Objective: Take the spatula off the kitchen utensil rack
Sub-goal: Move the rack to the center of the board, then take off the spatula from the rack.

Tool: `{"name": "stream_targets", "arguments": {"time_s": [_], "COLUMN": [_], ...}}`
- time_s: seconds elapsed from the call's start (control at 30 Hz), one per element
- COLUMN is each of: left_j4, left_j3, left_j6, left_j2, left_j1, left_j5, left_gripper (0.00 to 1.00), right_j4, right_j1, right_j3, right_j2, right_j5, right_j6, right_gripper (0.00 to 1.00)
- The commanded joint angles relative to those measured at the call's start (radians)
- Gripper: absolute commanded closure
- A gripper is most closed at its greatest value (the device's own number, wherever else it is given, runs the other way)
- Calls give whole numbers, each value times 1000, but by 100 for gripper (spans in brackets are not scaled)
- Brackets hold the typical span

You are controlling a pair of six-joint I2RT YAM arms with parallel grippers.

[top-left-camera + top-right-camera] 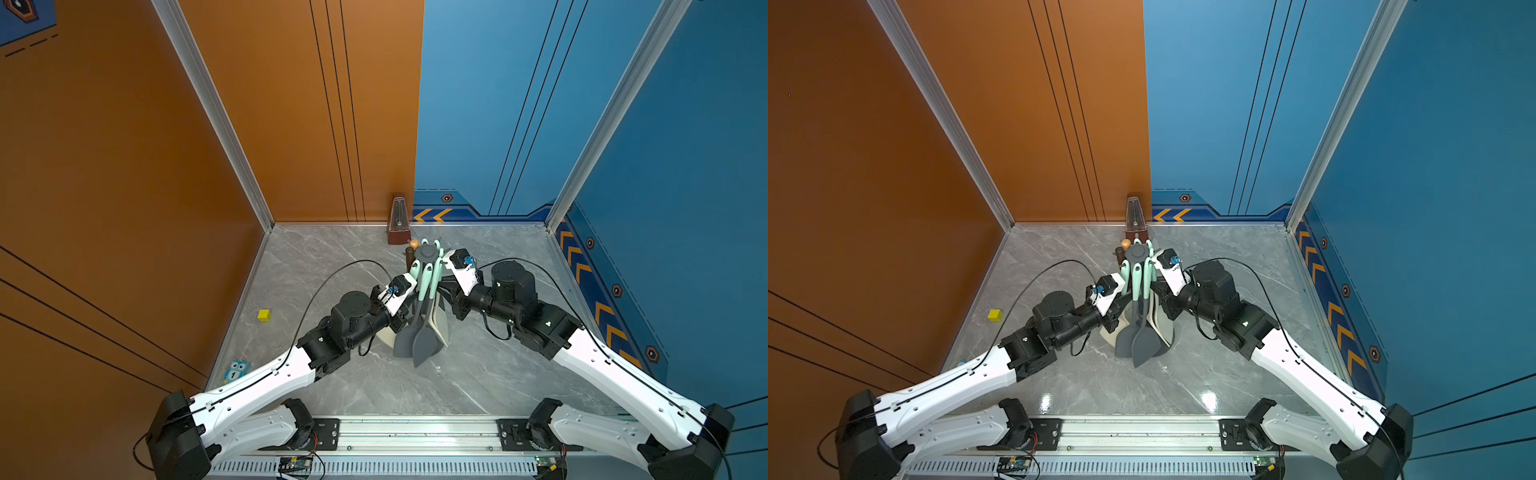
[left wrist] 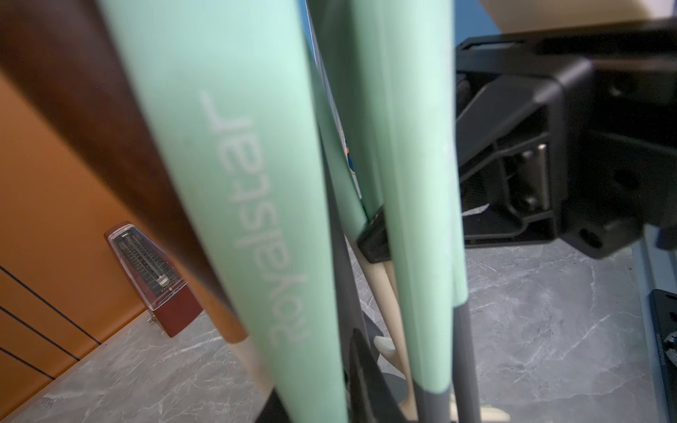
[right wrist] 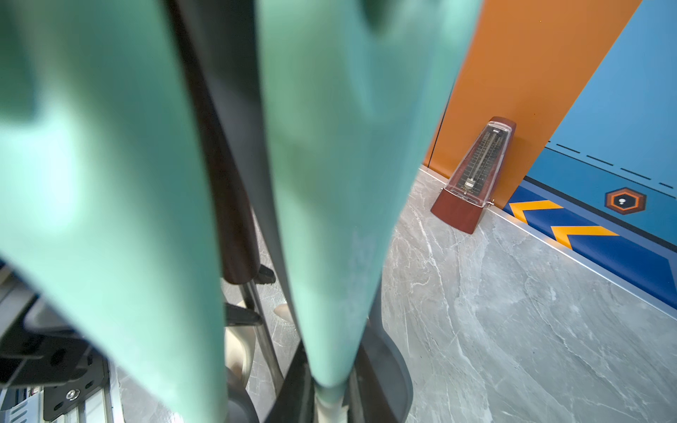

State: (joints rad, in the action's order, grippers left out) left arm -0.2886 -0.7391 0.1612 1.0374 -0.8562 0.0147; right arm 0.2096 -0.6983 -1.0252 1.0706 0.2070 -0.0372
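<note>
Spatula (image 1: pixel 426 347) hangs by its mint handle from the kitchen utensil rack (image 1: pixel 427 252), far back on the worktop (image 1: pixel 498 353), crowded among other utensils (image 1: pixel 404 341). Right gripper (image 1: pixel 448 289) is closed tight on one of the handles. The left gripper (image 1: pixel 402 319), pressed against them, is partly open. A sideways pull could snag neighbours or tip the rack.

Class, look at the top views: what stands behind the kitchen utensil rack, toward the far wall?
A reddish-brown metronome stands behind the kitchen utensil rack, against the orange wall. In a top view the rack's mint-handled utensils cover part of its base.
</note>
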Motion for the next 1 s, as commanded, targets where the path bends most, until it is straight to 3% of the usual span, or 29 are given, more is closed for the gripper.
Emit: {"name": "stream_targets", "arguments": {"time_s": [0.0, 0.97], "left_j4": [-129, -169], "left_j3": [7, 36], "left_j6": [0, -30], "left_j2": [-4, 18], "left_j1": [7, 38], "left_j5": [-32, -74], "left_gripper": [78, 77], "right_j4": [-56, -122], "right_j1": [38, 70], "right_j3": [-3, 65], "right_j2": [-29, -157], "right_j5": [-34, -95], "right_j6": [-46, -63], "right_gripper": [100, 100]}}
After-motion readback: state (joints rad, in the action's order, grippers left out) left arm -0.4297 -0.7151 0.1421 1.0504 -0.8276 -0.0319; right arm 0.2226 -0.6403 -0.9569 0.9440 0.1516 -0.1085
